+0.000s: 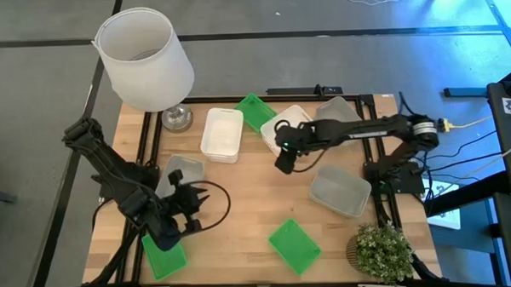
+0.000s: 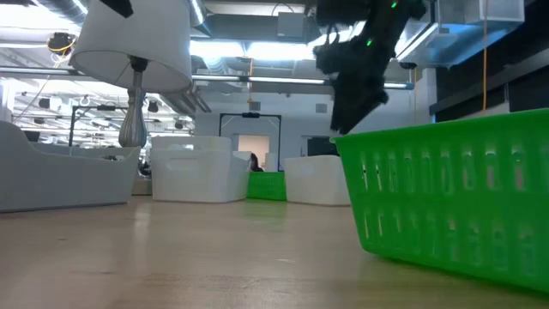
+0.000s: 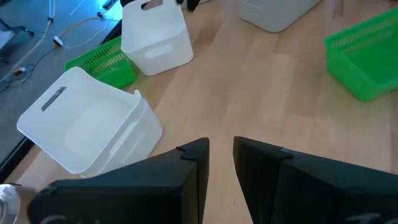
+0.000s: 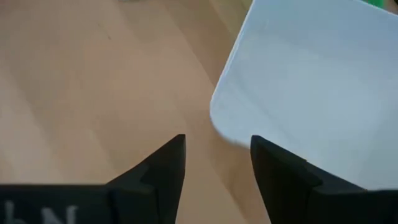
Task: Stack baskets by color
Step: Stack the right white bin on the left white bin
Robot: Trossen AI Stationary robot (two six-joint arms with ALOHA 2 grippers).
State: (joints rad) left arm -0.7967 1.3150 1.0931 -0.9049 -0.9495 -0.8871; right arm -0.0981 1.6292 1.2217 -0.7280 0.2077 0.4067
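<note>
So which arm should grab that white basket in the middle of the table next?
Probably the right. The right gripper hangs open beside the tilted white basket, whose rim fills its wrist view. The left gripper sits at the table's left front, nearer a grey basket.

A wooden table carries white baskets, grey baskets, green baskets, a lamp and a potted plant.
</note>
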